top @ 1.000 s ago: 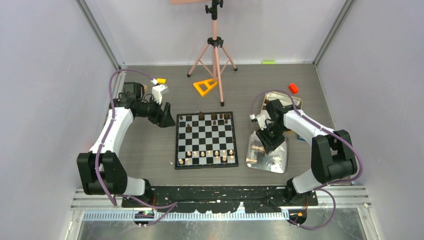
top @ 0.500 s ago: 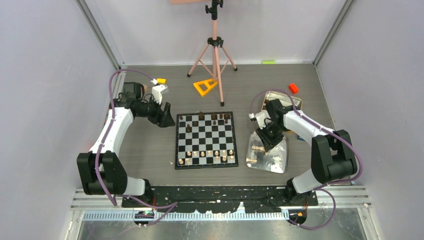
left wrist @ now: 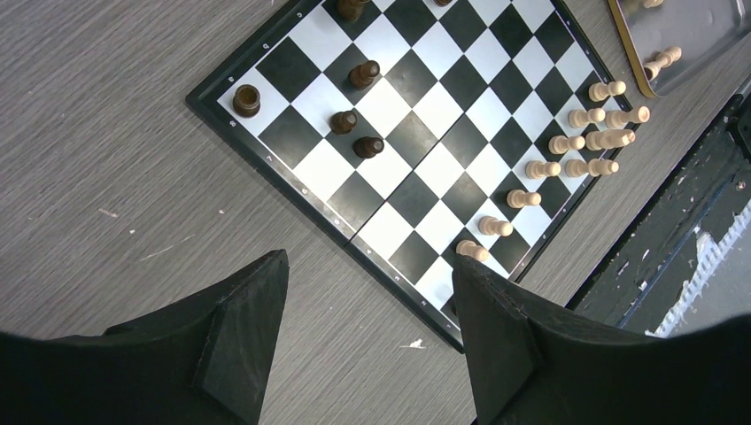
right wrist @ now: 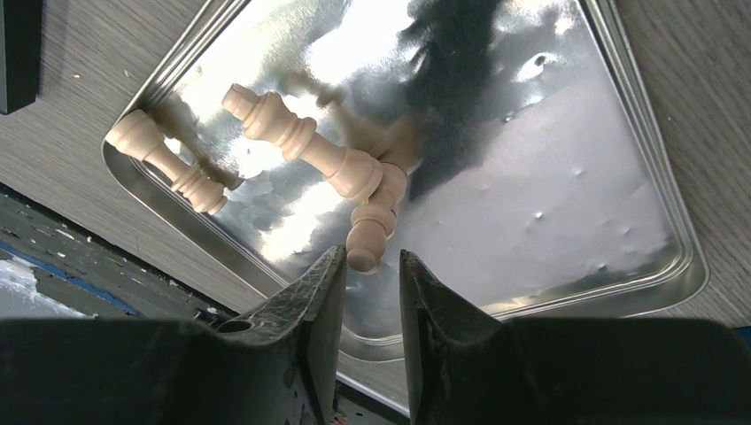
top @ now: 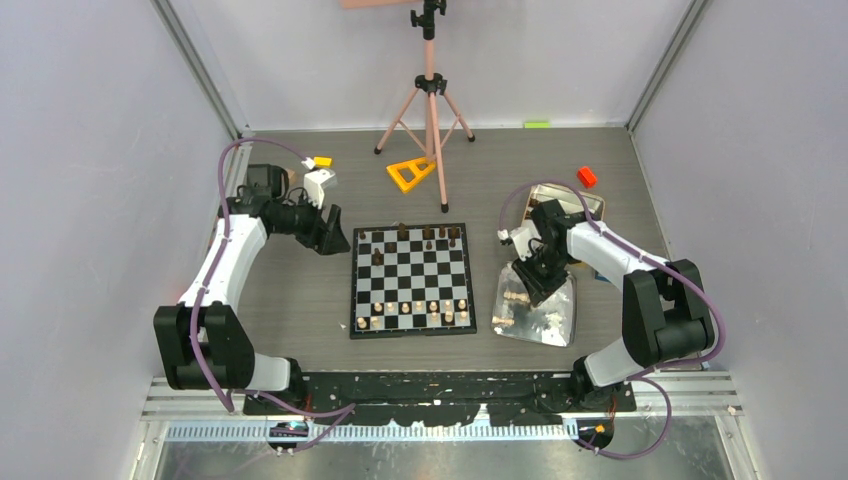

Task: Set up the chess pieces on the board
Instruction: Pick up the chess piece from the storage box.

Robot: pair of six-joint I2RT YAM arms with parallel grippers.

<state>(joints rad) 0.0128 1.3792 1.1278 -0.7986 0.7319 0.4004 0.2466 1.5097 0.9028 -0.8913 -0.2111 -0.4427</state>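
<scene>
The board (top: pixel 410 280) lies mid-table, with dark chess pieces (top: pixel 420 235) along its far rows and light ones (top: pixel 415 312) along its near rows. My left gripper (top: pixel 335 240) hangs open and empty just off the board's (left wrist: pixel 416 133) left edge, above bare table (left wrist: pixel 370 258). My right gripper (top: pixel 530 285) reaches into the silver tray (top: pixel 558 322), where three light pieces (right wrist: pixel 305 146) lie. Its jaws (right wrist: pixel 372 255) stand narrow around the round head of one light piece (right wrist: pixel 372 221). The head touches the left finger, and a slim gap shows beside the right finger.
A gold-rimmed tin (top: pixel 570 197) sits behind the tray. A pink tripod (top: pixel 430 110) stands behind the board, with a yellow block (top: pixel 410 172) at its feet. An orange block (top: pixel 587 176) and a yellow block (top: pixel 320 165) lie at the far sides.
The right gripper's jaws have narrowed over the tray around the light piece's head. The left arm has stayed where it was.
</scene>
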